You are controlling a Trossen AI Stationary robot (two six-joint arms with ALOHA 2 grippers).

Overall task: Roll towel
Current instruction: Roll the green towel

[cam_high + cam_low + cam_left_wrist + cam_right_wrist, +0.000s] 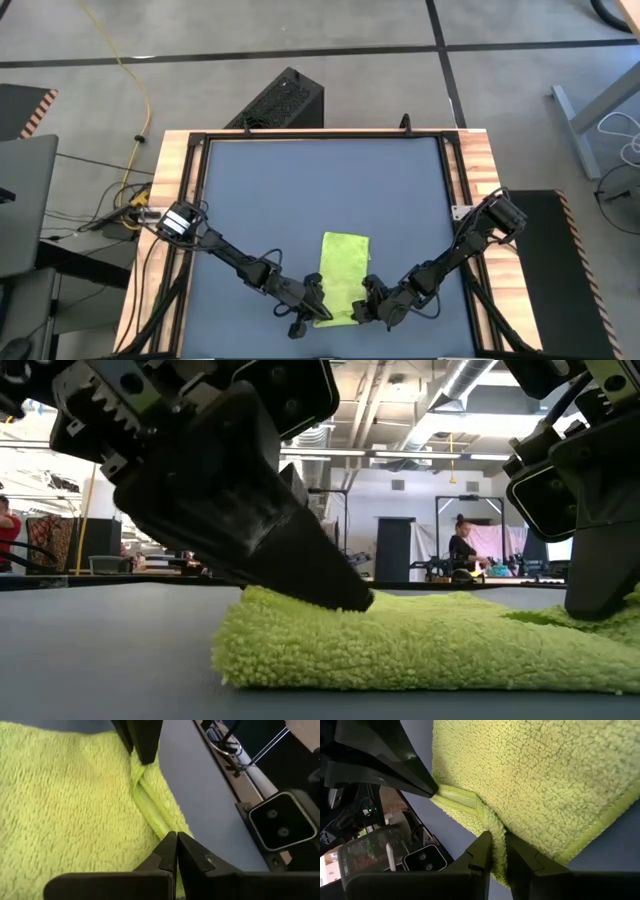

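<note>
The lime-green towel (343,272) lies as a folded narrow rectangle on the grey table top, its long side running from far to near. Both grippers are at its near end. My left gripper (316,306) is at the near left corner and my right gripper (367,300) at the near right corner, each shut on the towel's near edge. In the low view the left gripper (352,600) slants down onto the towel (420,645), and the right gripper (598,605) stands at the picture's right. The near edge is bunched into a ridge (147,800) between the two grippers. My left gripper pinches the towel's near edge (161,826) between its two fingers, toward the left corner. The fingers slant down from the table's left. The towel lies on the table, its edge raised a little at the fingertips. My right gripper pinches a bunched fold of the near edge (496,827) between its two fingers, toward the right corner. The fingers slant down from the table's right. The rest of the towel lies flat on the table.
The grey table top has wooden side rails (170,190) and a dark frame. A black box (285,100) stands beyond the far edge and cables (130,200) lie off the left side. A person (462,548) shows far back in the room.
</note>
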